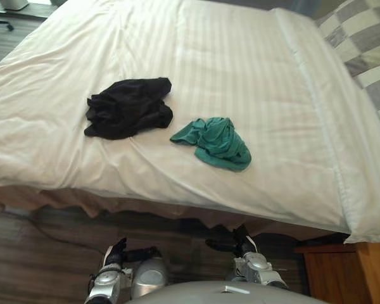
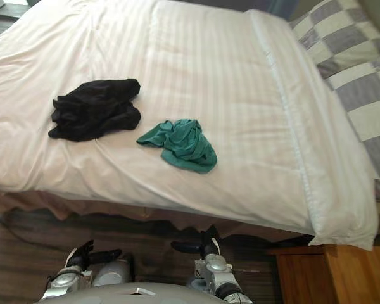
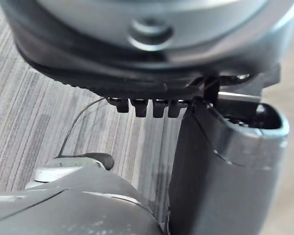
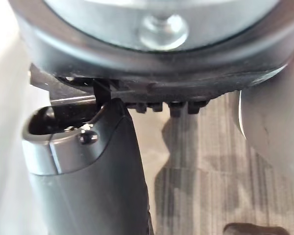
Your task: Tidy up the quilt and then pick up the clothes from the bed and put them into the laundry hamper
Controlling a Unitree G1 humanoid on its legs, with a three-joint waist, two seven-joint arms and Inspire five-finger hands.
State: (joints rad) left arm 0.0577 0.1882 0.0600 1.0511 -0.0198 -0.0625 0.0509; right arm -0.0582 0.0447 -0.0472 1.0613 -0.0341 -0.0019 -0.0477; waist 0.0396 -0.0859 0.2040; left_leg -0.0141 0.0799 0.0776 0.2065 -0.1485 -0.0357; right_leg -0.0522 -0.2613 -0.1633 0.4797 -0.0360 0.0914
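A white striped quilt (image 1: 240, 76) lies spread flat over the bed. On it lie two crumpled garments: a black one (image 1: 128, 107) towards the left and a green one (image 1: 216, 142) near the middle, closer to the bed's front edge. My left hand (image 1: 118, 253) and right hand (image 1: 240, 244) hang low over the floor in front of the bed, well short of both garments. Both are open and hold nothing. In the wrist views the left thumb (image 3: 225, 171) and the right thumb (image 4: 88, 171) stand out over the floorboards.
Checked grey-and-white bedding (image 1: 361, 38) lies at the bed's far right. A wooden bedside cabinet (image 1: 342, 272) stands at the lower right by the bed's corner. Dark wood floor (image 1: 44, 253) runs along the bed's front edge.
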